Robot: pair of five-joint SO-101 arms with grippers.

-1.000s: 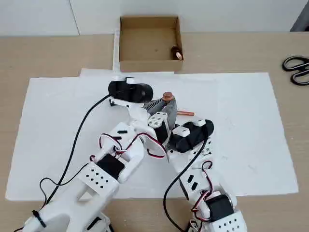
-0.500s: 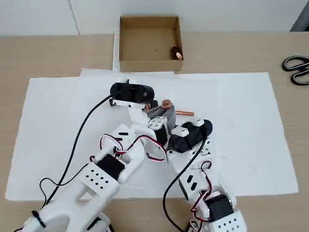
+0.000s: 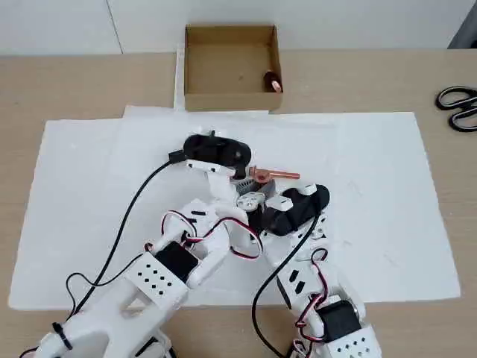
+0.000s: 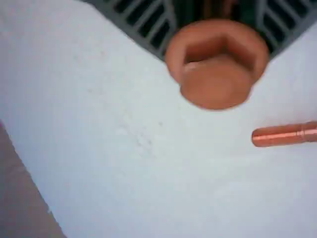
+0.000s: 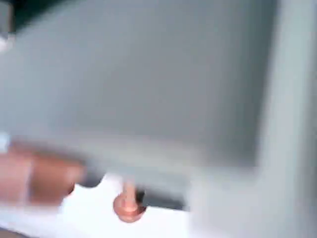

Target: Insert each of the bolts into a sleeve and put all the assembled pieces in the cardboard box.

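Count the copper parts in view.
3. One copper piece against the cardboard box's right wall; a hex-headed piece in the left gripper's jaws; a slim rod on the white paper beside it. Others may hide under the arms.

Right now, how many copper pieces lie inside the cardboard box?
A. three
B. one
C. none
B: a single copper piece lies in the cardboard box, against the wall on the side nearer the scissors.
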